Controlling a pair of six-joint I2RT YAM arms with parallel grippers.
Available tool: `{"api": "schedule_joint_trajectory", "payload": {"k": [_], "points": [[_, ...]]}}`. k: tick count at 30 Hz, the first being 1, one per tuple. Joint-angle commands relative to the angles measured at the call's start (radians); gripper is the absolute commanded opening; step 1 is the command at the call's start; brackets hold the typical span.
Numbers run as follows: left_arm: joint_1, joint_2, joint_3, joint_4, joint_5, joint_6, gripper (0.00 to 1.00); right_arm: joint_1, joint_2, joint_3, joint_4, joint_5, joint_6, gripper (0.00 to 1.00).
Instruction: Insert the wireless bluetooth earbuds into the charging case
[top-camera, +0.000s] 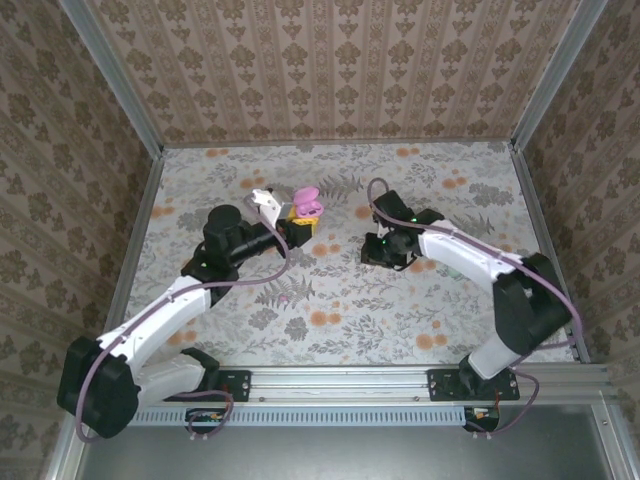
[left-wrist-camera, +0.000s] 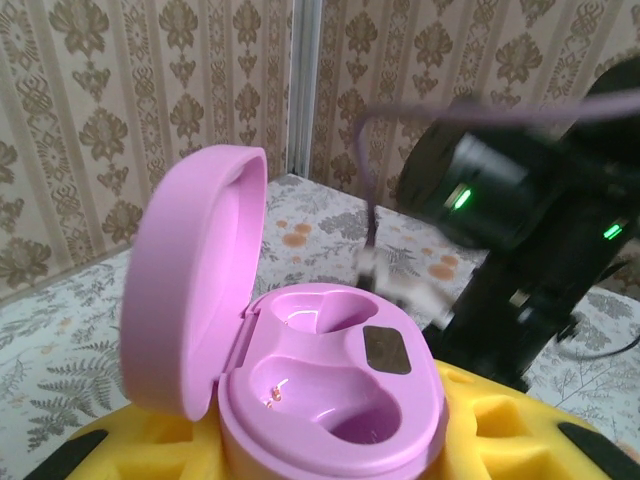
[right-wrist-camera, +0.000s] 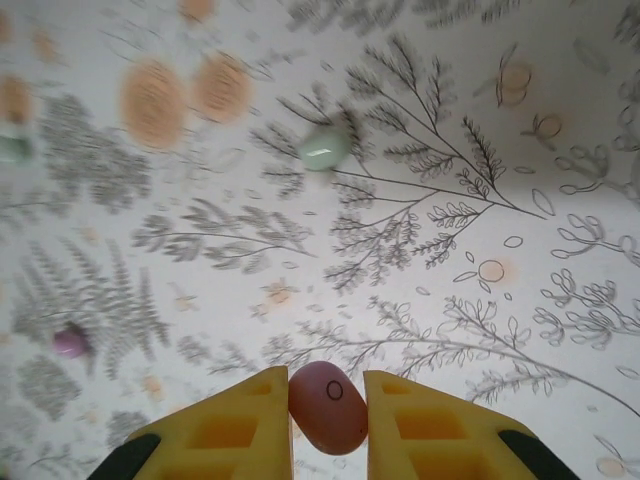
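The pink charging case (left-wrist-camera: 330, 400) is held upright between the yellow fingers (left-wrist-camera: 510, 425) of my left gripper (left-wrist-camera: 320, 445), which is shut on it. Its lid (left-wrist-camera: 195, 290) stands open to the left, and both wells are empty. From above, the case (top-camera: 307, 200) hovers over the table's middle back, at the tip of my left gripper (top-camera: 298, 218). My right gripper (right-wrist-camera: 328, 400) points down close to the table and is shut on a pink earbud (right-wrist-camera: 328, 412) pinched between its yellow pads (right-wrist-camera: 245, 425). Seen from above, the right gripper (top-camera: 384, 252) sits right of the case.
On the floral tablecloth (right-wrist-camera: 420, 250) lie a pale green bead-like piece (right-wrist-camera: 323, 148), another at the left edge (right-wrist-camera: 10, 148), and a small pink piece (right-wrist-camera: 68, 342). The dark right arm (left-wrist-camera: 520, 220) looms just behind the case. Patterned walls (top-camera: 340, 70) enclose the table.
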Motion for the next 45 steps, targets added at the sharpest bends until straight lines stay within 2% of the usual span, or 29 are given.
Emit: {"api": "schedule_joint_trajectory", "payload": {"k": [1,8,14,28,45], "points": [[-0.017,0.048,0.026,0.071,-0.024,0.034,0.27,-0.008,-0.104,0.035,-0.065,0.051,0.011,0.22],[-0.058,0.184,0.033,0.196,-0.073,0.088,0.26,-0.01,-0.236,0.147,-0.115,0.053,0.021,0.23],[-0.087,0.26,0.045,0.267,-0.072,0.107,0.26,-0.003,-0.279,0.216,-0.065,-0.024,0.045,0.23],[-0.121,0.288,0.064,0.286,-0.084,0.14,0.26,0.071,-0.177,0.293,0.099,-0.09,0.115,0.23],[-0.125,0.282,0.068,0.293,-0.087,0.135,0.26,0.119,-0.074,0.338,0.097,0.022,0.11,0.23]]}}
